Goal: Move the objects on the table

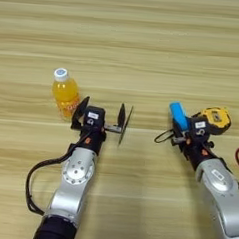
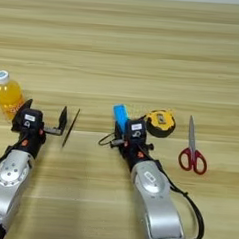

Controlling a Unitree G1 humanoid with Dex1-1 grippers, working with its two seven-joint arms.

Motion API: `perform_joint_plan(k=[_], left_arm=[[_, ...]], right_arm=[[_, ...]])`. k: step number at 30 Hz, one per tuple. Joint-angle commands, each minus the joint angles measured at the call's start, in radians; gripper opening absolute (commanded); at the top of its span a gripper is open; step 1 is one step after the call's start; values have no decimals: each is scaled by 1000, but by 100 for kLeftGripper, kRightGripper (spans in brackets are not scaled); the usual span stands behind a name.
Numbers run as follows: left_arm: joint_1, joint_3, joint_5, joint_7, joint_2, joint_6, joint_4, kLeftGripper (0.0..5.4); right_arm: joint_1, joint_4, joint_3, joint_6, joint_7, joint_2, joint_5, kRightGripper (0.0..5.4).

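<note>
Left pincer still beside the bottle [image 1: 65,92], wide open; right pincer [image 1: 183,126] seemingly gripping the blue bar [image 1: 178,114], probably lifting next.

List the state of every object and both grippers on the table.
Bottle: upright, capped, beside the left gripper's finger.
Stick: lying flat, free, just right of the left gripper.
Blue bar: at the right gripper's tip; grip unclear.
Tape measure: on the table, right of the right gripper.
Scissors: lying flat, blades closed, untouched.
Left gripper: open, empty.
Right gripper: at the blue bar.
</note>
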Motion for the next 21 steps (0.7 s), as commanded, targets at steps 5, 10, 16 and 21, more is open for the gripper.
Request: perform_joint_plan(k=[5,10,16,21], left_arm=[[-11,-7,12,8,-7,16,-4,540],[-9,-7,12,7,-7,17,-8,540],[-4,-7,12,6,-7,19,-16,540],[0,-7,13,7,-7,21,-22,540]], right_arm=[[-103,60,8,47,-18,39,-4,140],[-166,154,4,45,-20,57,1,140],[-226,269,-16,28,-19,72,10,140],[-256,346,-20,12,-12,87,14,140]])
